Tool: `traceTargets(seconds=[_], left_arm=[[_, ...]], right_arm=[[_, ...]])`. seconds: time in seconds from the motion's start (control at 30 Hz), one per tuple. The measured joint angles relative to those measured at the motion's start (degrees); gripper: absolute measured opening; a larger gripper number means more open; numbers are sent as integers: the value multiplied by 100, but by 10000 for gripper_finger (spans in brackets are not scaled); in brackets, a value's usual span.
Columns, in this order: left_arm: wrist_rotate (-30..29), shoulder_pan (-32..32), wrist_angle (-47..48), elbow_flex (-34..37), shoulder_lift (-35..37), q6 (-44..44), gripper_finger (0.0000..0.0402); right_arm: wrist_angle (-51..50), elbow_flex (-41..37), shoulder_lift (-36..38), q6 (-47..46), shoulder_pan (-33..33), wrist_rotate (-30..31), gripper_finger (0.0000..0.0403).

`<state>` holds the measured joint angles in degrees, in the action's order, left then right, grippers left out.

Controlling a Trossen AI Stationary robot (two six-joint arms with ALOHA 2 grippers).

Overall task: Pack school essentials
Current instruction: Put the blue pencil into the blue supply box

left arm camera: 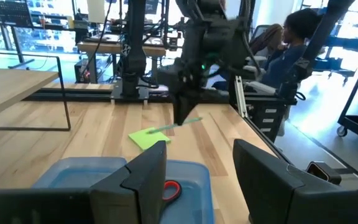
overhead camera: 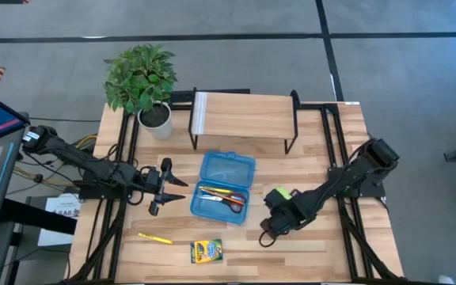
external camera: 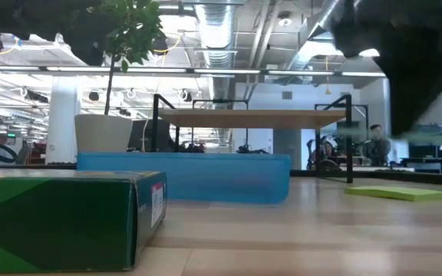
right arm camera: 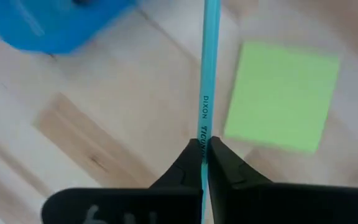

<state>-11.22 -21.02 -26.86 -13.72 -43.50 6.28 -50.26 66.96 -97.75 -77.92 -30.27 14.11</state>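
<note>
High view shows the blue case (overhead camera: 226,187) open in the middle of the table, with red scissors (overhead camera: 234,201) and pencils inside. The left gripper (overhead camera: 167,188) waits just beside the case, fingers partly open and holding nothing. The right gripper (overhead camera: 278,219) is on the other side, near the green sticky notes (overhead camera: 280,192). A yellow pencil (overhead camera: 155,237) and the crayon box (overhead camera: 207,251) lie at the front.

Right wrist view shows the fingers pinched tight on a teal pencil (right arm camera: 209,81). The pencil sticks straight out from between the tips.

The grip is only at one end, so the pencil could swing or slip out on the way to the case.
</note>
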Motion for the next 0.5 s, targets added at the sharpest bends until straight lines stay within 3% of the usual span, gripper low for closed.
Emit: traceTargets(seconds=[0.13, 0.3, 0.5], left_arm=[[-21, -2, -5, 0, 0, -23, 174], [-29, 0, -4, 0, 1, -43, 174], [-41, 0, 15, 0, 1, -50, 174]], right_arm=[[676, 4, 323, 1120, 245, 379, 11], [1803, 65, 432, 2729, 811, 348, 14], [2002, 772, 35, 4432, 1472, 97, 15]])
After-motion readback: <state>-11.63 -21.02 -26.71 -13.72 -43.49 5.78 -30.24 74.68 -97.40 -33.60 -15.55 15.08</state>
